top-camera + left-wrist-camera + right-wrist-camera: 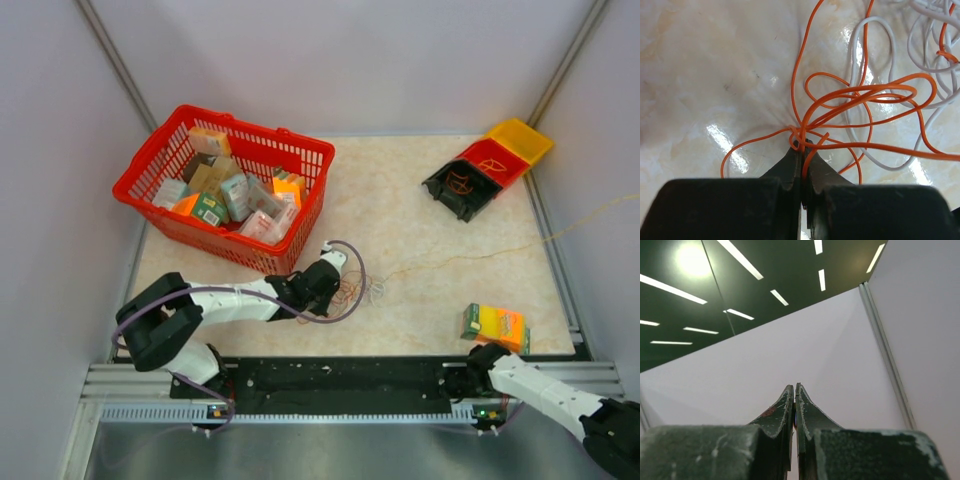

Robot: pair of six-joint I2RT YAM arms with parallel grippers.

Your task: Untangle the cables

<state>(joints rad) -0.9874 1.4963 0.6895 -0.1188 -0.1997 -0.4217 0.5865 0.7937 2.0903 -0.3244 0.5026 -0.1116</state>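
Observation:
The cables (358, 291) are a small tangle of thin orange and whitish wires on the beige table, just right of my left gripper (322, 283). In the left wrist view the orange loops (860, 97) spread over the table with white loops (880, 90) behind them. My left gripper (802, 145) is shut on an orange wire, which is pinched between the jaws where several strands cross. My right gripper (794, 388) is shut on a thin strand and points up at the wall. Its arm is raised at the near right edge (485, 365).
A red basket (228, 185) full of small boxes stands at the back left. Black, red and yellow bins (488, 165) with some wire inside sit at the back right. An orange and green box (495, 326) lies near the right arm. A thin strand (580, 220) trails off the right edge.

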